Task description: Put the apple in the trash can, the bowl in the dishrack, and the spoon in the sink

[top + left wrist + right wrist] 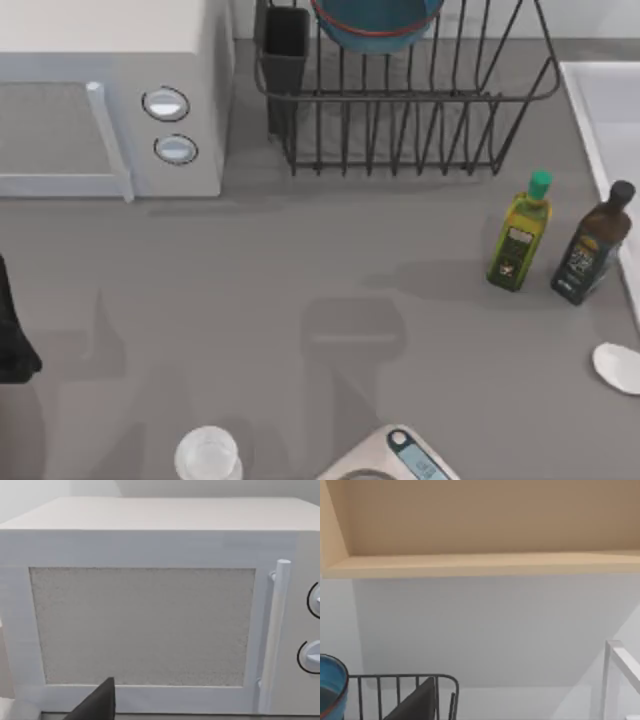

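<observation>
- The bowl [377, 25] sat inside the dishrack [420, 130] at the far edge of the bench [300, 280], so I judged that step done; the right wrist view also showed the blue bowl [330, 690] beside the rack's wires [400, 680].
- The spoon [617, 366] lay on the bench at the right edge, just beside the sink [610, 110] rim but not in it; that step looked still to do.
- The apple and the trash can could not be made out, so that step could not be judged.
- The left arm [12, 335] stood at the left edge, facing the microwave [150, 625]; its pincer's opening could not be told.
- The right pincer's opening could not be told either.
</observation>
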Robot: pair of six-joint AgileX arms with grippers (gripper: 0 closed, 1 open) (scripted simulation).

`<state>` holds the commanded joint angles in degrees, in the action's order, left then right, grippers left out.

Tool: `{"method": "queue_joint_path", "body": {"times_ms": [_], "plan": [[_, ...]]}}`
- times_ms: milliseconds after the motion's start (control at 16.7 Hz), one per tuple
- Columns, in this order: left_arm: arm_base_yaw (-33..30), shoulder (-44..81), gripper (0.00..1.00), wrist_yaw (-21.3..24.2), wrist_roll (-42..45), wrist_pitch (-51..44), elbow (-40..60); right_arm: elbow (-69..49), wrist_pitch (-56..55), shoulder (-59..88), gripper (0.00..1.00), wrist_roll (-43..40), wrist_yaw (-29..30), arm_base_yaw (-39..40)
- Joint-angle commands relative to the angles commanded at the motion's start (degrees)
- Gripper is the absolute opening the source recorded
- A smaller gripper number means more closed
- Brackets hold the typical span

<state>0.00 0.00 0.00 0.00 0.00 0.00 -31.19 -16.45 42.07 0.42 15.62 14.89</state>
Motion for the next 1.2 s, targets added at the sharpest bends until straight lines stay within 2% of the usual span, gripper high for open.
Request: {"method": "queue_joint_path", "body": {"times_ms": [300, 540, 1020, 1200], "plan": [[0.0, 0.0, 1.0, 0.0, 0.0, 0.0, 0.0, 18.82, 9.87, -27.92, 1.0, -0.25, -9.37, -8.93], [0.0, 0.0, 1.0, 0.0, 0.0, 0.0, 0.0, 28.9, 15.21, -39.64, 1.0, -0.39, -14.44, -13.77], [0.0, 0.0, 1.0, 0.0, 0.0, 0.0, 0.0, 31.02, 16.44, -41.75, 1.0, -0.48, -15.53, -14.73], [0.0, 0.0, 1.0, 0.0, 0.0, 0.0, 0.0, 27.88, 20.02, -38.01, 1.0, -4.1, -15.51, -15.18]]}}
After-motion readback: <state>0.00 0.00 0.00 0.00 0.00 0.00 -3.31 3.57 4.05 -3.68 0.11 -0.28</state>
